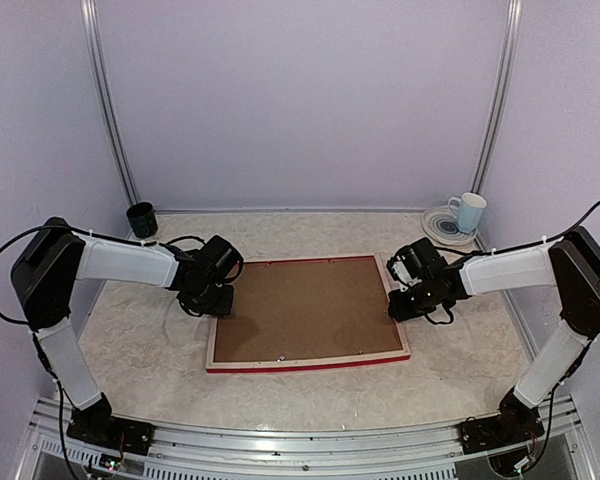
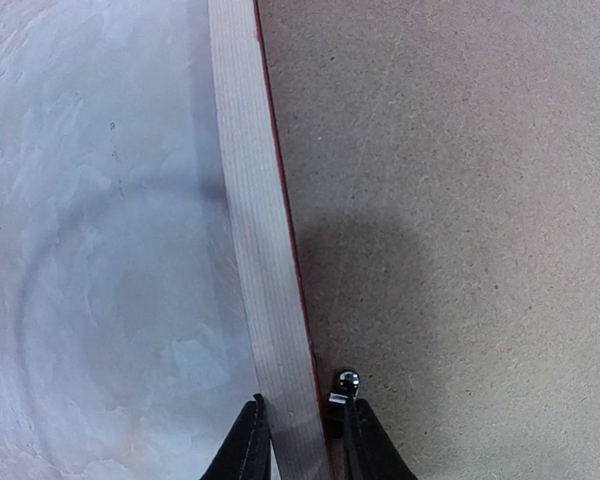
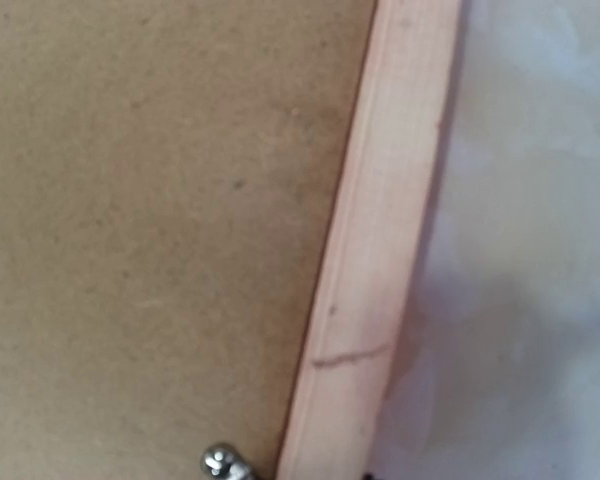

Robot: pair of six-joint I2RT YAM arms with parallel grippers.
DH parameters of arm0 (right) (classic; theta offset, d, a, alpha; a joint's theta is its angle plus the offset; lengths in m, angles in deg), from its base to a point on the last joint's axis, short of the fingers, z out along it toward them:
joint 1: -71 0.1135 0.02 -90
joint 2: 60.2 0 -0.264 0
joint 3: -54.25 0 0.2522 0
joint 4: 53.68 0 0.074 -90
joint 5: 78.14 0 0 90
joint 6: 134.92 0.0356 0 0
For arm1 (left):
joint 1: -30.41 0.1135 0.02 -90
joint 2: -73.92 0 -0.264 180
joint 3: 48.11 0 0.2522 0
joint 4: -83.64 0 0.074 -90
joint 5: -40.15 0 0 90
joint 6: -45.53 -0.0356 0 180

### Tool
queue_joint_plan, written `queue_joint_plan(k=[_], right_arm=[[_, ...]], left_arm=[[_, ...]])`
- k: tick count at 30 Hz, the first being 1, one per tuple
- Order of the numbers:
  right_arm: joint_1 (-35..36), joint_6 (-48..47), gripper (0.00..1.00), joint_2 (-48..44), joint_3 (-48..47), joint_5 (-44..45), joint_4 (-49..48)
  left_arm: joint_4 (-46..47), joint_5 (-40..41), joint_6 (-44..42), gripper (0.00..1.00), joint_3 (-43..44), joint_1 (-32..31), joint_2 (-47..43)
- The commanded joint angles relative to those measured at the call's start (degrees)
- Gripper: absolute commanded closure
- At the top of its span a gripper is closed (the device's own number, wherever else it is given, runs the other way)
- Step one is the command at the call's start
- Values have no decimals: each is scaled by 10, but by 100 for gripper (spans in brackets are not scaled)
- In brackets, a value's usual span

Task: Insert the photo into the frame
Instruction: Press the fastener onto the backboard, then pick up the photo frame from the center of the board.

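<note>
one rail of the frame between left gripper's open fingers; right gripper unclear

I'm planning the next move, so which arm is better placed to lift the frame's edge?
Left, probably: its fingers stand open astride the frame's rail beside a metal tab; the right arm reaches the opposite rail, but no fingers show around it.

frame face-down ctr of table, brown back up, red edges.
</note>
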Motion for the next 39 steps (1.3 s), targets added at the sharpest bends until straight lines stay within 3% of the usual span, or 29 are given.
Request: queue_joint_plan(k=[1,4,7,11,15,18,30,39], right_arm=[[-5,-10,77,-22,14,-1,13],[-5,-8,75,-29,16,1,15],[-7,-7,71,-43,18,-1,15],[-12,-3,61,-70,26,-3,12],[-17,2,44,-98,37,-12,4],[-21,6,32,-119,47,-21,-8],[-28,13,15,-166,69,-51,-32],[-36,18,4,-191,80,-13,-34]], left_arm=[[-41,-40,-7,68,-26,0,19],[-34,-38,-6,44,-7,1,-5],[-31,-25,-7,29,27,2,-30],[-25,-8,-4,17,70,7,-76],[-14,-26,-8,1,88,8,-101],[-4,-56,-20,1,87,5,-108],[5,-131,-177,1,124,-86,-101],[-7,-171,-270,1,172,-189,-28]])
